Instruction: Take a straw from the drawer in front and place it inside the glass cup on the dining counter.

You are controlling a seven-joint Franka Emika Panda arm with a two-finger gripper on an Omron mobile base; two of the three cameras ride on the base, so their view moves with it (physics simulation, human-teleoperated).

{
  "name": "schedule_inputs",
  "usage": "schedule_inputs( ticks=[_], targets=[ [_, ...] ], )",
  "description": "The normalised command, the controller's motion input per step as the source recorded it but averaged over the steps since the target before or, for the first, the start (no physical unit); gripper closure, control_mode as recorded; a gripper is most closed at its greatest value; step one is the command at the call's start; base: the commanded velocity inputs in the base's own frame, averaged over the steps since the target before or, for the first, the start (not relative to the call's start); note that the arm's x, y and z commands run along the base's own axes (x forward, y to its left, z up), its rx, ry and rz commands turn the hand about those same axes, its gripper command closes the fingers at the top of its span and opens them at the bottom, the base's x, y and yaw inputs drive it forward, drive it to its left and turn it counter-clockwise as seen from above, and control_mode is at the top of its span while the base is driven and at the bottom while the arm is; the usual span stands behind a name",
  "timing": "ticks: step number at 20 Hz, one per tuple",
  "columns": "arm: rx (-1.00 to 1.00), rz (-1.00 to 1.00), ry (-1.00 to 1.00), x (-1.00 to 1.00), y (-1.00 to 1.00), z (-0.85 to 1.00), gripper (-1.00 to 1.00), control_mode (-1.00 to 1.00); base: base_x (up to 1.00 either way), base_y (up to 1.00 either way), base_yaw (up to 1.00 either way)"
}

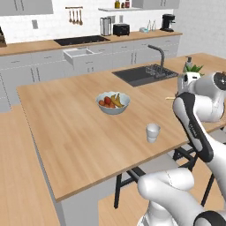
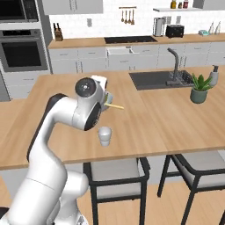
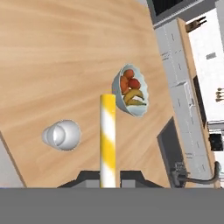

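You are holding the straw (image 3: pixel 107 140) between closed fingers (image 3: pixel 92 176), high above the wooden counter (image 1: pixel 66 132). Seen from the hand, the straw points out ahead, a thin rigid tube striped yellow and white. The cup (image 3: pixel 62 134) stands on the counter below and off to one side of the straw's tip, not yet under it. In the right base view the straw (image 2: pixel 115 106) sticks out sideways from the hand, above and a little beyond the cup (image 2: pixel 104 136).

To do this step well, bring the straw's free end over the cup's open mouth, tip it downward, lower it inside the rim, then let go. The cup is small, light and smooth-walled, whitish and translucent, so it will probably slide or tip if nudged. How far the straw sits above the rim is hard to judge from these angles.

Near the cup, a pale ribbed bowl (image 1: pixel 113 103) holds bananas and red fruit.
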Motion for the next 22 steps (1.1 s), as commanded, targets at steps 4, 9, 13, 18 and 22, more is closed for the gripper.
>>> schedule_inputs(
  ticks=[4,9,13,18,22],
  targets=[
    [0.25,0.05,0.0,0.34,0.04,0.02,1.0,-1.0,0.0,0.0,0.0],
    [0.19,0.09,0.0,0.07,0.06,0.0,1.0,-1.0,0.0,0.0,0.0],
    [0.2,0.12,0.02,0.11,0.01,-0.01,1.0,-1.0,0.0,0.0,0.0],
    [0.13,0.19,0.0,0.07,-0.21,-0.18,1.0,-1.0,0.0,0.0,0.0],
    [0.11,0.15,0.03,0.0,-0.43,-0.45,1.0,-1.0,0.0,0.0,0.0]
  ],
)
